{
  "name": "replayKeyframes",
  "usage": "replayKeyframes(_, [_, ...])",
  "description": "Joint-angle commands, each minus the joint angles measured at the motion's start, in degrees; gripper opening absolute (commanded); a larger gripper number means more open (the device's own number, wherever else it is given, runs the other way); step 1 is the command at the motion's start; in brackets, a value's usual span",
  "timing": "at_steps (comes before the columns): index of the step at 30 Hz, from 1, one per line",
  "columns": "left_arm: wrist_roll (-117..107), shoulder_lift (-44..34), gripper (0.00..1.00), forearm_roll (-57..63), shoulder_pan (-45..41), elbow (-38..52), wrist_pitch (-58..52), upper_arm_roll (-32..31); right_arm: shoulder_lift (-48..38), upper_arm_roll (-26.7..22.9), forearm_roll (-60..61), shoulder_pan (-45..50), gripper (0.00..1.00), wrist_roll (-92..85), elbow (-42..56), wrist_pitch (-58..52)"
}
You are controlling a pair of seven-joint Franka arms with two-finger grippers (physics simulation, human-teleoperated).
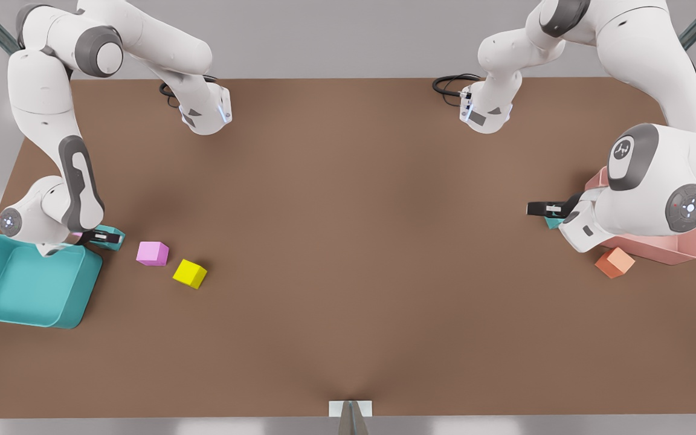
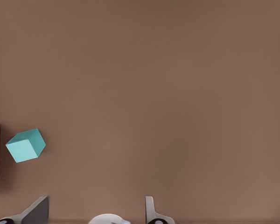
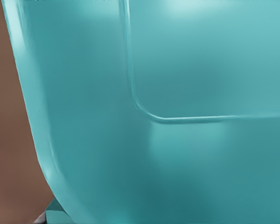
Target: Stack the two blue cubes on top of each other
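Two half-hidden blue cubes, left end effector released, right end effector grip unclear.

The right arm stood at the front view's left; from its base at the far side it rose, folded at the elbow and dropped forward, the forearm running steeply down to a bent wrist; the right gripper sat low, pointing toward the front view's right. The left arm stood at the front view's right, folded in much the same way, its large wrist joint turned toward the camera; the left gripper reached out low toward the front view's left; in the left wrist view its two fingers were spread well apart with nothing between them.
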Motion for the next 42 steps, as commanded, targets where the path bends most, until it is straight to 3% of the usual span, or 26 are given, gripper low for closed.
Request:
replayKeyframes(1, [0.06,-0.09,1.0,0.04,0.05,0.01,-0.07,-0.04,-0.03,0.0,0.01,-0.04,0.77,-0.64,0.02,0.54])
replayKeyframes(5, [0.06,-0.01,1.0,0.04,0.14,0.01,-0.07,-0.04,-0.03,0.0,0.01,-0.04,0.68,-2.13,0.2,0.54])
replayKeyframes(19, [0.06,-0.27,1.0,0.12,1.02,0.62,0.01,0.4,-10.13,-0.18,3.0,-0.48,0.69,-9.78,-1.38,-11.14])
replayKeyframes(22, [0.23,-0.97,1.0,-3.83,8.23,0.8,0.1,-1.01,-15.67,-0.18,2.74,5.14,0.7,-3.99,-0.77,-17.47])
replayKeyframes(23, [0.14,-1.15,1.0,-0.06,7.53,0.36,0.28,-0.31,-17.96,-0.18,2.38,9.18,0.7,0.49,-0.5,-19.23])
replayKeyframes(24, [0.14,-2.99,1.0,2.15,-2.3,-2.88,3.08,11.18,-19.89,-0.09,2.3,12.79,0.7,5.5,0.29,-21.96])
replayKeyframes(25, [0.41,-8.87,1.0,2.06,-11.54,-15.09,14.58,24.03,-21.82,-0.09,2.3,17.79,0.7,12.0,0.73,-24.06])
replayKeyframes(26, [1.11,-10.38,1.0,2.06,-14.71,-22.66,22.85,28.96,-23.32,-0.09,1.95,22.72,0.7,18.33,1.43,-25.3])
replayKeyframes(28, [11.47,-10.46,1.0,1.97,-14.62,-30.48,29.89,32.21,-23.41,0.09,1.68,32.3,0.7,31.16,4.15,-26.88])
replayKeyframes(31, [0.61,-11.96,1.0,1.88,-14.71,-39.27,34.99,39.51,-18.67,0.26,1.68,47.77,0.7,52.43,12.14,-26.88])
replayKeyframes(33, [-34.54,-12.05,1.0,1.18,-14.62,-46.92,42.73,41.88,-11.73,0.35,2.03,54.36,0.7,62.81,19.97,-26.79])
replayKeyframes(36, [-81.58,-13.28,1.0,-2.07,-16.38,-50.88,52.21,42.24,0.05,0.44,2.74,59.73,0.7,74.06,32.98,-26.18])
replayKeyframes(39, [-84.93,-13.8,1.0,-5.41,-16.38,-56.06,60.3,42.76,12.09,0.79,3.35,60.69,0.7,80.12,45.99,-24.16])
replayKeyframes(42, [-93.11,-14.33,1.0,-6.91,-16.65,-57.56,61.36,43.55,18.51,2.55,3.18,60.96,0.7,84.7,50.38,-17.39])
